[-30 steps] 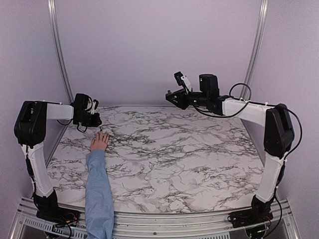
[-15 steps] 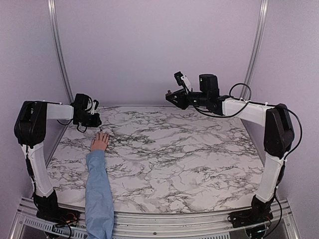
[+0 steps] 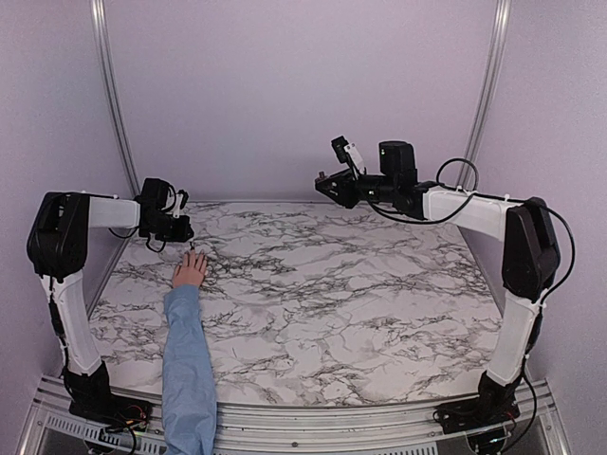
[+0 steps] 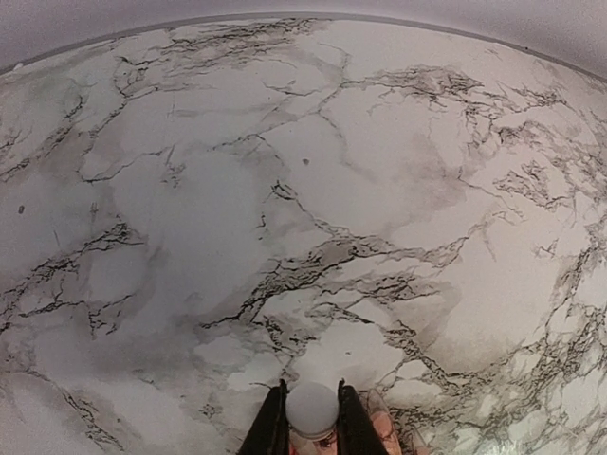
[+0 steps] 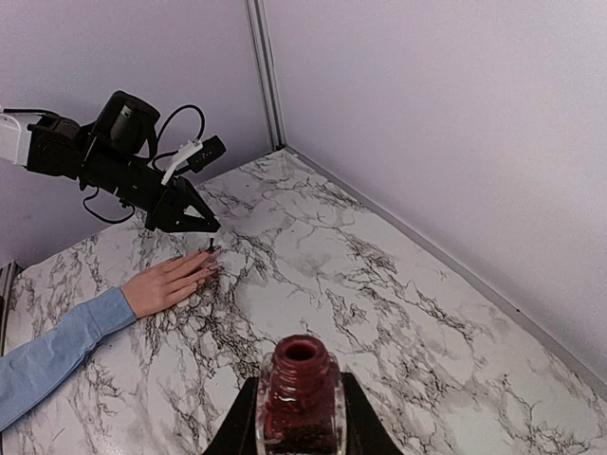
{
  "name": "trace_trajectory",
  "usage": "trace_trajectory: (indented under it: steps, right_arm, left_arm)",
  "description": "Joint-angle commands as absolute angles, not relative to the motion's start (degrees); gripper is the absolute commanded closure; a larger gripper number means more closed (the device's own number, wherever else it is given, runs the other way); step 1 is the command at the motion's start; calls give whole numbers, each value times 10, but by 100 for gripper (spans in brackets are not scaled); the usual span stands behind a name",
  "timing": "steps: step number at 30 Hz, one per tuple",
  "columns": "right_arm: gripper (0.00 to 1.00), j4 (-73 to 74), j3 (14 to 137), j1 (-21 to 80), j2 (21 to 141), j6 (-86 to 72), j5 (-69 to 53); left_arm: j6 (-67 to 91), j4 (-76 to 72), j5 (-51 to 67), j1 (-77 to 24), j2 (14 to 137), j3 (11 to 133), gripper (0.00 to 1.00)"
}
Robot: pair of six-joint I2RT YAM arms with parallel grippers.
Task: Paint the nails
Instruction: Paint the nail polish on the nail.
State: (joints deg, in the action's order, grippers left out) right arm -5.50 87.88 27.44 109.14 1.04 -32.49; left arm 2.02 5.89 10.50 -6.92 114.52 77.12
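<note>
A light-skinned hand [image 3: 190,270] in a light blue sleeve [image 3: 188,370] lies flat on the marble table at the left. Its nails [image 5: 211,252] are tiny, and some fingertips look dark red. My left gripper [image 3: 180,230] hangs just beyond the fingertips, shut on the white round cap [image 4: 312,408] of a brush. The thin dark brush [image 5: 210,245] points down at the fingertips. Pink skin of the hand [image 4: 382,428] shows under the cap. My right gripper [image 5: 301,422] is raised at the back of the table, shut on an open bottle of dark red polish [image 5: 301,393].
The table top [image 3: 360,284] is white marble with dark veins. Purple walls close it in at the back and on both sides, with metal rails [image 3: 112,104] in the corners. The sleeve reaches across the near left edge.
</note>
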Motion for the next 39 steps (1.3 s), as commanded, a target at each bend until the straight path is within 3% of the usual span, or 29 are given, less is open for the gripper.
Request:
trace_trajectory:
  steps: [1,39]
  right_arm:
    - [100,-67,890,271,1077,4,-327]
    - [100,-64,905,271,1091,4,-325]
  left_arm:
    - [8,75,116,-71,1145,780,100]
    - [9,85,106,-72,1177,812,100]
